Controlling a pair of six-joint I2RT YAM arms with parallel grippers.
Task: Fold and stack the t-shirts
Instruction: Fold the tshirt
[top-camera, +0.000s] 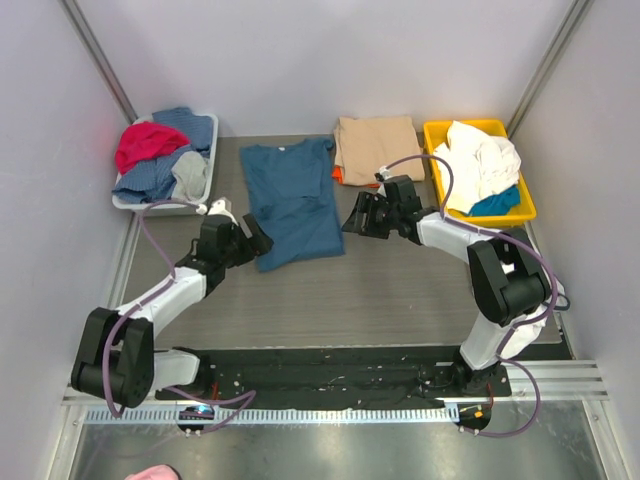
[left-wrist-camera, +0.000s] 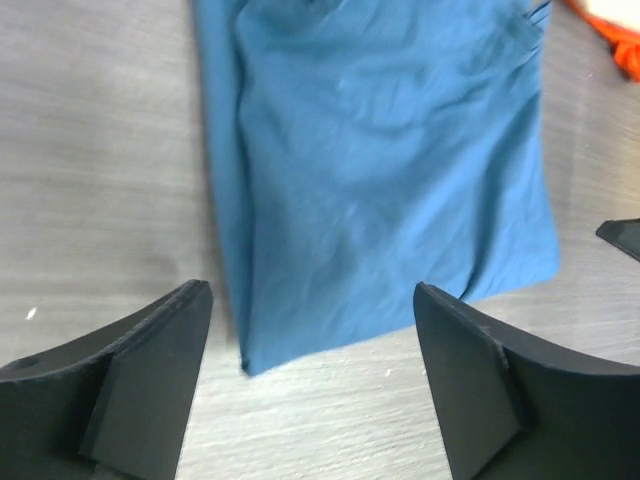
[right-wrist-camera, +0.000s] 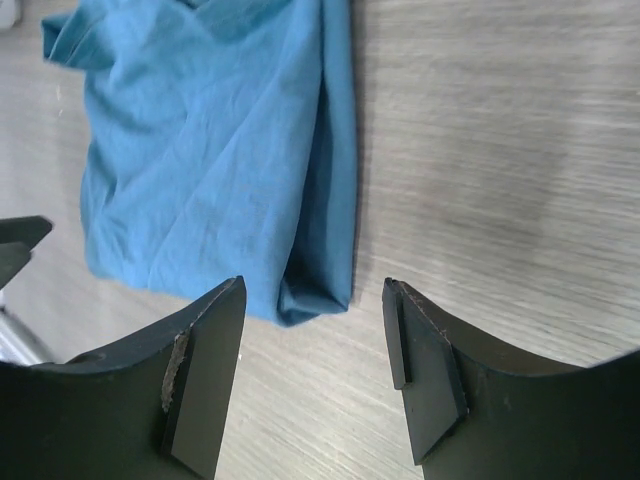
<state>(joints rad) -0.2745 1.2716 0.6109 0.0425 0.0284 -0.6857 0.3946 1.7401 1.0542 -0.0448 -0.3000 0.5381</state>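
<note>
Left gripper fills the bottom of its wrist view: both black fingers stand wide apart with nothing between them but cloth and table below; jaws open, no grip. Right gripper likewise: fingers spread, nothing clamped. Teal-blue t-shirt lies flat on the grey wood-grain table, between the two grippers, collar at the far end, hem at the near end, body narrowed to a long strip and slightly skewed. Left gripper sits just beside the shirt's near left corner; right gripper sits just beside its right edge, not touching as far as the overhead view shows. In the right wrist view that edge shows a doubled layer, with a folded corner just ahead of one fingertip. Tan t-shirt lies folded to the far right of the teal-blue shirt, close to its sleeve. Orange t-shirt shows only as a thin sliver under the tan one's near left edge. Grey bin, left of the teal-blue shirt, holds red, blue and grey garments. Yellow bin, well right of it, beyond the tan shirt, holds white cloth and a teal piece.
</note>
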